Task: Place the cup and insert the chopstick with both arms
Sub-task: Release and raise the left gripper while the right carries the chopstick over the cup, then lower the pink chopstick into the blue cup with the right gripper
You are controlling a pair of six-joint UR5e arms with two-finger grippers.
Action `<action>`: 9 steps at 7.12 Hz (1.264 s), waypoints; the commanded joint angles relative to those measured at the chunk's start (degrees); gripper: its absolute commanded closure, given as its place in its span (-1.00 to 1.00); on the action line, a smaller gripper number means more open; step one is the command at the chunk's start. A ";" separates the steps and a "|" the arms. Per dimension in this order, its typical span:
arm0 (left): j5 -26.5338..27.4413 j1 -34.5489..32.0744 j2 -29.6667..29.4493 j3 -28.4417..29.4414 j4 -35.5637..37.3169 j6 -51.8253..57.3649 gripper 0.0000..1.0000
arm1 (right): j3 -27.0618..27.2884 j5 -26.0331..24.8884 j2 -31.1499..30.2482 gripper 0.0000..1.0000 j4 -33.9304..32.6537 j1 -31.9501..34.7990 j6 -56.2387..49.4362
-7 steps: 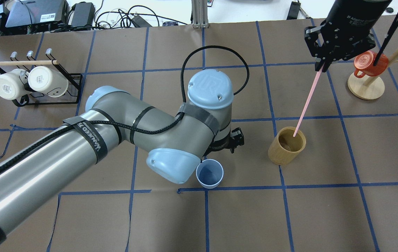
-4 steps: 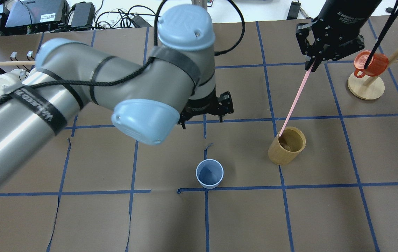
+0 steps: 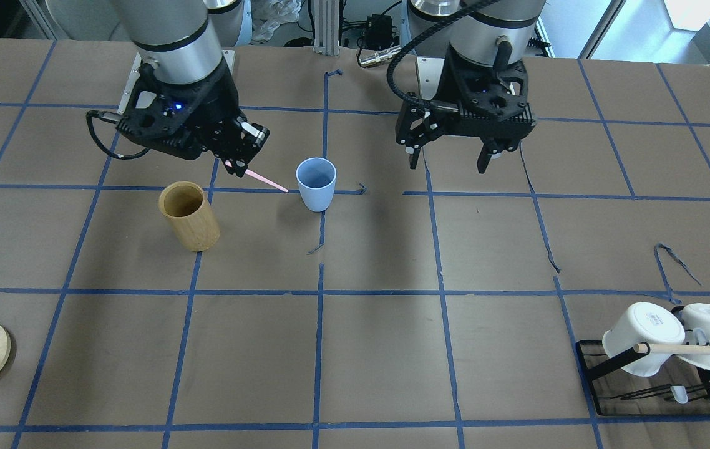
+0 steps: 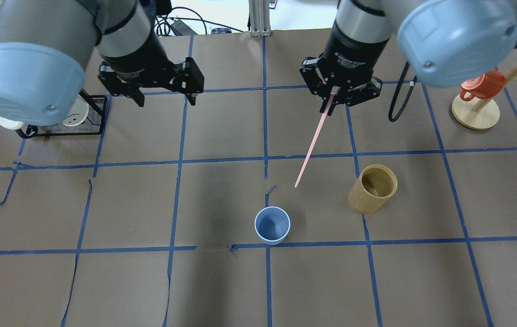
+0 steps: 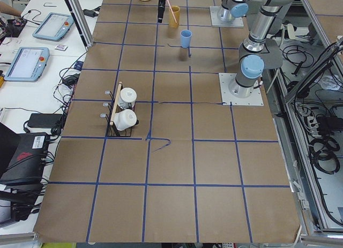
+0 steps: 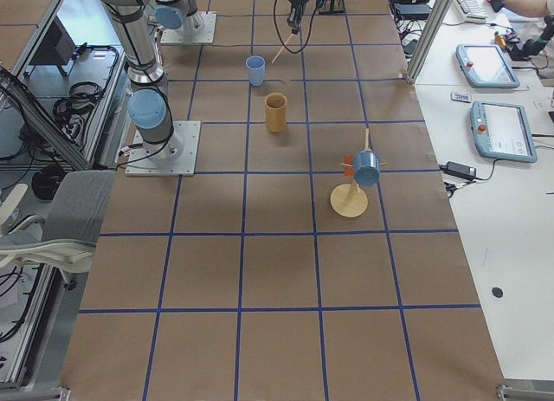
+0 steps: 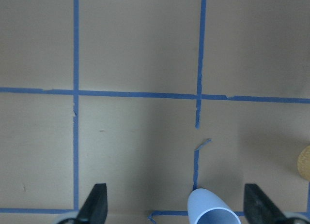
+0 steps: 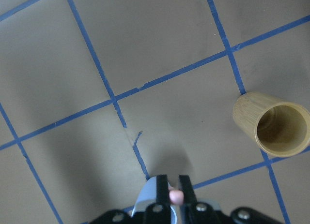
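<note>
item: pink chopstick, one, clamped at its upper end between the closed fingers of the right gripper. its long axis runs down from the fingers at a slant to the gripper's own line, only its held end seen in the right wrist view. the free tip is in the air and touches nothing. item: blue cup, one, upright on the table, mouth up, empty. governing relation: the cup's mouth lies below the right fingers and a little to one side of the chopstick tip. in the front-facing view the tip sits just beside the rim, on the wooden holder's side, and not over the opening (how high the tip rides above the rim cannot be told). judged step: carry the tip sideways over the mouth, then lower along the stick's own axis. item: wooden holder, upright, empty, on the other side of the stick from the cup. item: left gripper, fingers spread, nothing between them. in its wrist view the cup shows ahead of and between the fingertips, apart from both. the right gripper is the nearer to the cup and carries the stick, so the insertion looks to be its job.
</note>
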 commanded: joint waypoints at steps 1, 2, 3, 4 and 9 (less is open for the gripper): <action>0.35 3.48 2.07 -0.70 -3.35 6.22 -1.00 | 3.67 -3.57 0.02 1.00 -4.36 5.73 9.29; 0.52 3.40 3.04 -0.71 -6.32 6.22 -1.00 | 4.46 -3.58 0.10 1.00 -4.38 6.97 12.19; 0.53 3.57 3.57 -0.71 -7.05 6.22 -1.00 | 4.82 -3.67 0.02 1.00 -4.46 8.11 13.52; 0.53 3.57 3.66 -0.79 -6.97 6.22 -1.00 | 4.91 -3.84 -0.16 1.00 -4.38 8.82 13.62; 0.26 3.75 3.84 -0.71 -6.97 6.14 -1.00 | 4.56 -3.75 0.19 1.00 -7.60 9.00 12.50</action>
